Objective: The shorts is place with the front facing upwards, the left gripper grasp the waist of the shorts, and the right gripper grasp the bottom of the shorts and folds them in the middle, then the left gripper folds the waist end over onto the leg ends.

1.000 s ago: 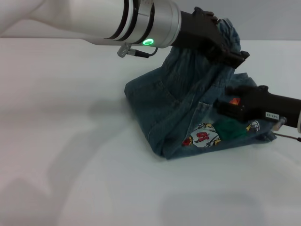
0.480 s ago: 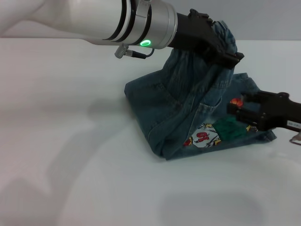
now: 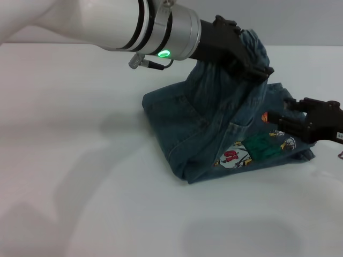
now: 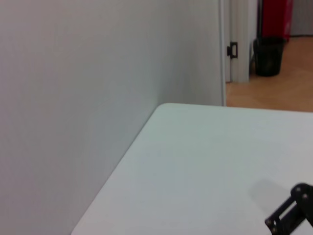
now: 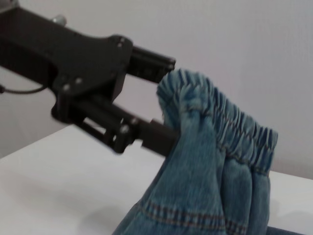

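I see the left gripper clamped on the waist, holding it raised above the folded shorts on the table. The right gripper sits low beside the leg ends; whether it's open I cannot tell.

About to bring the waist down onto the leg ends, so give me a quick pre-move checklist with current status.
1. Left hand shut on the waist: ok.
2. Waist lifted off the table: ok.
3. Shorts already folded lengthwise, cartoon print up: ok.
4. Leg ends lying flat on the table: ok.
5. Right hand clear of the landing area: not ok, it sits low at the leg end.
6. Right hand released: cannot tell.
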Tool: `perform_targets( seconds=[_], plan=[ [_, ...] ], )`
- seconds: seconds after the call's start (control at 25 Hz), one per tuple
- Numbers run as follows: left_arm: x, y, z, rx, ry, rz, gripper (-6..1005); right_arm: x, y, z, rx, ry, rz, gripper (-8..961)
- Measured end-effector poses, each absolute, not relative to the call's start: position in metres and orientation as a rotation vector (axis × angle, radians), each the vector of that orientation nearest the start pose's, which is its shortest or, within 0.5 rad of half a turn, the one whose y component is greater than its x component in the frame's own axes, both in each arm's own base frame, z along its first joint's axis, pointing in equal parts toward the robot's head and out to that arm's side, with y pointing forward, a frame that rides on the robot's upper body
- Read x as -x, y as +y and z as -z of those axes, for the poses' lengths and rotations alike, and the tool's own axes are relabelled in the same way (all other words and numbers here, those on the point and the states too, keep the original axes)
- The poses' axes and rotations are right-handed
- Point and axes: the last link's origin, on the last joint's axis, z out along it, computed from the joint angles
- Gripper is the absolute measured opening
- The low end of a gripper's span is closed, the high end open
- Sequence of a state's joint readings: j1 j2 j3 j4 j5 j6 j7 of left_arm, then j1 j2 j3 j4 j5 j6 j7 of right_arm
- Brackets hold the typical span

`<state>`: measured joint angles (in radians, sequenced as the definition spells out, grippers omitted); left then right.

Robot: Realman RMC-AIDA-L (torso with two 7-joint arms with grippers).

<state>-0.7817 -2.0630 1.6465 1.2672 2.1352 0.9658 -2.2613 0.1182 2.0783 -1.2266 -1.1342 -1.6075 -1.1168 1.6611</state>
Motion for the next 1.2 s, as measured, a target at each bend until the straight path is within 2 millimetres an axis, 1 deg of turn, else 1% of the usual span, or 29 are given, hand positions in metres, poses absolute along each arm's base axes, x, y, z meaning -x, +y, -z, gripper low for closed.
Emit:
perform_targets(
  seconds=[0.2,0.4,0.52,0.64,0.68,0.72,0.84,0.92,0.96,1.04,1.08,1.12,1.2],
  plan=[
    [0.040,0.388,0.057,2.763,-0.090,0.144,849,-0.276,0.310,-0.025,2.352,0.781,-0.613,559],
    [0.040,0.383,0.061,2.794,-0.029,0.086,849,-0.279,0.312,-0.027,2.336,0.789,-0.612,559],
    [0.040,0.383,0.061,2.798,-0.021,0.082,850,-0.285,0.313,-0.036,2.290,0.803,-0.614,559],
    [0.040,0.383,0.061,2.793,-0.023,0.087,850,-0.298,0.312,-0.050,2.216,0.832,-0.615,559],
    [0.040,0.384,0.060,2.789,-0.025,0.091,850,-0.307,0.310,-0.060,2.167,0.851,-0.616,559],
    [0.040,0.384,0.060,2.789,-0.025,0.091,850,-0.307,0.310,-0.060,2.167,0.851,-0.616,559],
    [0.040,0.385,0.058,2.778,-0.028,0.103,850,-0.319,0.307,-0.073,2.095,0.864,-0.610,559],
    [0.046,0.396,0.051,2.675,-0.099,0.207,849,-0.329,0.306,-0.083,2.040,0.864,-0.599,559],
    [0.047,0.398,0.050,2.663,-0.108,0.219,849,-0.334,0.306,-0.088,2.009,0.863,-0.593,559],
    [0.054,0.405,0.044,2.585,-0.174,0.306,849,-0.344,0.305,-0.099,1.948,0.857,-0.589,559],
    [0.064,0.411,0.038,2.502,-0.251,0.397,849,-0.354,0.303,-0.109,1.879,0.840,-0.606,559],
    [0.064,0.411,0.038,2.502,-0.251,0.397,849,-0.354,0.303,-0.109,1.879,0.840,-0.606,559],
    [0.076,0.416,0.031,2.414,-0.313,0.472,848,-0.362,0.300,-0.119,1.799,0.799,-0.646,559]
  ],
)
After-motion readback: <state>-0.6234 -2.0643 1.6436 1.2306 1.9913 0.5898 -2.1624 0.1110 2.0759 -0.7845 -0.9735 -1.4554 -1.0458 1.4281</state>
